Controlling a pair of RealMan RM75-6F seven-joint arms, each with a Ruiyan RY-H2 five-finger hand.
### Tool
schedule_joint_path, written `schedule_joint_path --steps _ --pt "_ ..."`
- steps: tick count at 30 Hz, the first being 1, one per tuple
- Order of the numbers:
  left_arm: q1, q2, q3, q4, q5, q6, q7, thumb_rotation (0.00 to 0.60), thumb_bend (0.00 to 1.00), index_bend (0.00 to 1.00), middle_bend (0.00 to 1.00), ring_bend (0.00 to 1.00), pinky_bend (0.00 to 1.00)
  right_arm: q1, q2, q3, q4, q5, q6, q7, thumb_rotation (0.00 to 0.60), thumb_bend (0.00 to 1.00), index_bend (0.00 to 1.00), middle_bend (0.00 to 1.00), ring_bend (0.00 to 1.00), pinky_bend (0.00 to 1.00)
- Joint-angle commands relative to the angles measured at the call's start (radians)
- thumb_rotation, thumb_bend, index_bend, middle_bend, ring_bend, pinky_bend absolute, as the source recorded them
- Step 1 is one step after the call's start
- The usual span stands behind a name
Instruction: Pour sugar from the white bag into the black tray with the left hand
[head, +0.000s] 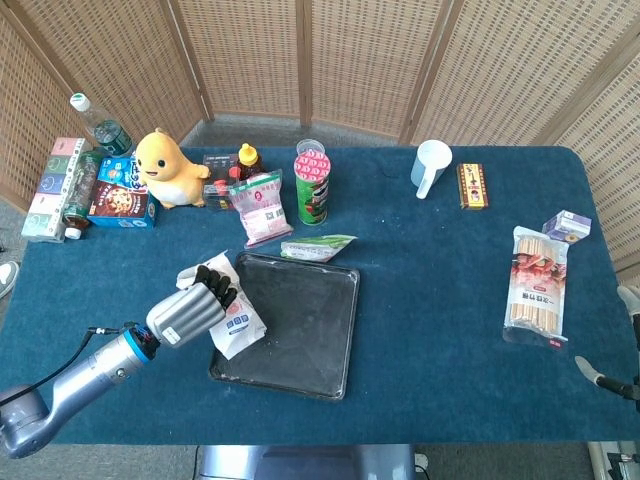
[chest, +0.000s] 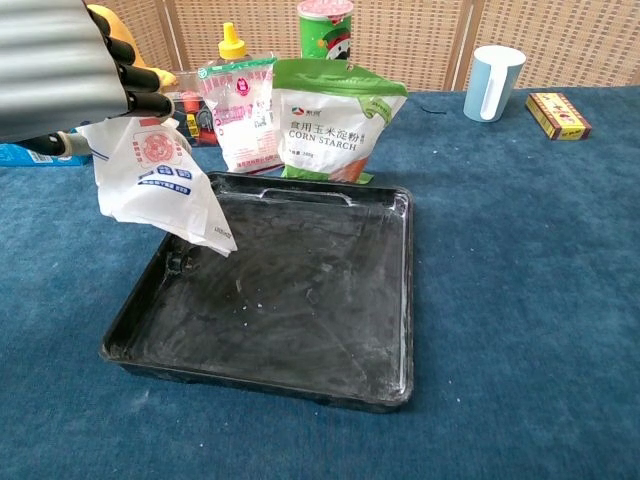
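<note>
My left hand (head: 190, 312) (chest: 60, 70) grips the top of the white sugar bag (head: 237, 320) (chest: 160, 185). The bag hangs tilted with its lower corner pointing down over the left side of the black tray (head: 310, 345) (chest: 300, 330). A few white grains lie on the tray floor in the chest view. At the right edge of the head view only a small part of my right hand (head: 628, 300) shows, but it is open and empty.
A corn starch bag (chest: 325, 125), a pink pouch (chest: 238, 115) and a green can (head: 311, 187) stand just behind the tray. A yellow duck toy (head: 165, 170), boxes and bottles fill the back left. A white cup (head: 430, 167) and a pack of bamboo sticks lie to the right.
</note>
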Motion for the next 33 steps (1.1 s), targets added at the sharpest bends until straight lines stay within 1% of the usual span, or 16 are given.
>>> schedule_joint_path --steps 1,8,12,15,17,21,23,24,28,30,33 --pt "0.000 0.005 -0.003 -0.015 -0.014 -0.004 0.008 0.600 0.42 0.61 0.47 0.55 0.64 0.000 0.001 0.002 0.002 0.002 0.001 0.005 0.600 0.02 0.00 0.00 0.00 0.02" --pt "-0.014 0.014 0.014 0.003 0.010 -0.046 0.084 0.600 0.44 0.61 0.48 0.55 0.64 0.000 0.001 -0.001 0.001 -0.002 -0.001 0.001 0.600 0.02 0.00 0.00 0.00 0.02" --pt "-0.005 0.006 0.011 -0.008 -0.009 -0.030 0.067 0.600 0.43 0.61 0.48 0.55 0.64 -0.001 0.001 0.000 -0.001 0.000 0.002 -0.001 0.600 0.02 0.00 0.00 0.00 0.02" --pt "0.011 0.002 0.016 0.003 -0.025 -0.011 0.053 0.600 0.43 0.61 0.48 0.55 0.64 -0.001 0.001 0.001 0.001 0.004 -0.001 0.002 0.600 0.02 0.00 0.00 0.00 0.02" --pt "0.046 -0.001 0.018 0.017 -0.056 0.043 -0.008 0.600 0.43 0.61 0.48 0.55 0.64 0.000 0.000 -0.001 0.002 0.002 -0.004 0.000 0.600 0.02 0.00 0.00 0.00 0.02" --pt "0.080 -0.020 0.017 0.044 -0.093 0.110 -0.120 0.600 0.43 0.61 0.48 0.55 0.64 0.001 -0.001 -0.001 0.000 0.001 -0.004 -0.005 0.600 0.02 0.00 0.00 0.00 0.02" --pt "0.111 -0.046 0.020 0.059 -0.138 0.151 -0.229 0.600 0.43 0.61 0.48 0.55 0.64 0.001 -0.002 -0.001 -0.001 0.002 -0.004 -0.007 0.600 0.02 0.00 0.00 0.00 0.02" --pt "0.138 -0.069 0.023 0.064 -0.183 0.175 -0.323 0.600 0.42 0.61 0.48 0.55 0.64 0.001 -0.002 -0.002 -0.001 0.003 -0.005 -0.009 0.600 0.02 0.00 0.00 0.00 0.02" --pt "0.178 -0.126 0.037 0.135 -0.211 0.234 -0.488 0.600 0.42 0.61 0.48 0.55 0.64 0.003 -0.004 -0.003 -0.002 0.004 -0.010 -0.016 0.600 0.02 0.00 0.00 0.00 0.02" --pt "0.207 -0.171 0.043 0.180 -0.245 0.262 -0.608 0.600 0.42 0.61 0.48 0.55 0.64 0.005 -0.008 -0.004 -0.002 0.003 -0.012 -0.024 0.600 0.02 0.00 0.00 0.00 0.02" --pt "0.226 -0.210 0.044 0.226 -0.265 0.286 -0.709 0.600 0.42 0.61 0.48 0.55 0.64 0.006 -0.010 -0.004 -0.003 0.004 -0.013 -0.030 0.600 0.02 0.00 0.00 0.00 0.02"
